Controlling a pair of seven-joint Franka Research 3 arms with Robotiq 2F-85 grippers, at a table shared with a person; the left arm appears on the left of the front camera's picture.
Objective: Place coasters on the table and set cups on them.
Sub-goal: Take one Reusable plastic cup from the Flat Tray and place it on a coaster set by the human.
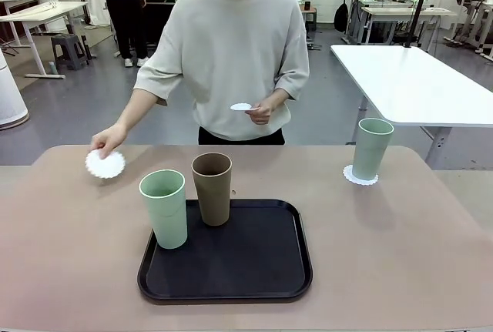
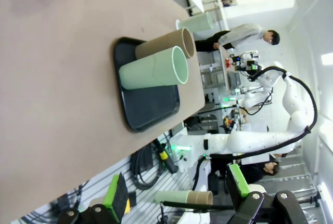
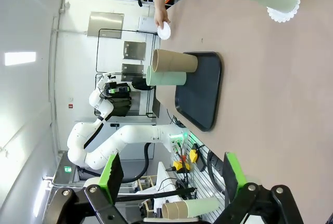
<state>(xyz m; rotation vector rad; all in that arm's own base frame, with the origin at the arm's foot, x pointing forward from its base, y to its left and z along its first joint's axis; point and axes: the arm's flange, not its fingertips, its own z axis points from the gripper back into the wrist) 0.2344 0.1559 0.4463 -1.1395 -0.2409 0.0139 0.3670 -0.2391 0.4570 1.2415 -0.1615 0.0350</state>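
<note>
A long beige-pink table (image 1: pixel 400 255) with rounded corners runs across the lower half of the front view. Low in the middle sits a black rounded-square tray (image 1: pixel 239 270). Two tall tapered cups without handles stand upright on it: a pale mint one (image 1: pixel 163 209) at the tray's left rim and a brown one (image 1: pixel 212 189) just beside it, near the far rim. The front and right of the tray are bare. At centre right, well apart from the tray, a second mint cup (image 1: pixel 372 149) stands upright on a small white lacy coaster (image 1: pixel 360 176) whose scalloped edge shows all round the base, near the table's far edge. At centre left, a person's hand (image 1: pixel 108 139) holds another white coaster (image 1: pixel 105 164) at the table top; whether it lies flat cannot be told. The person's other hand (image 1: pixel 260 110) holds a third coaster (image 1: pixel 241 106) at waist height, clear of the table. Wide bare table lies left and right of the tray. In the wrist views, the left gripper (image 2: pixel 177 187) and right gripper (image 3: pixel 171 174) both have their jaws spread apart with nothing between them, raised off the table.
</note>
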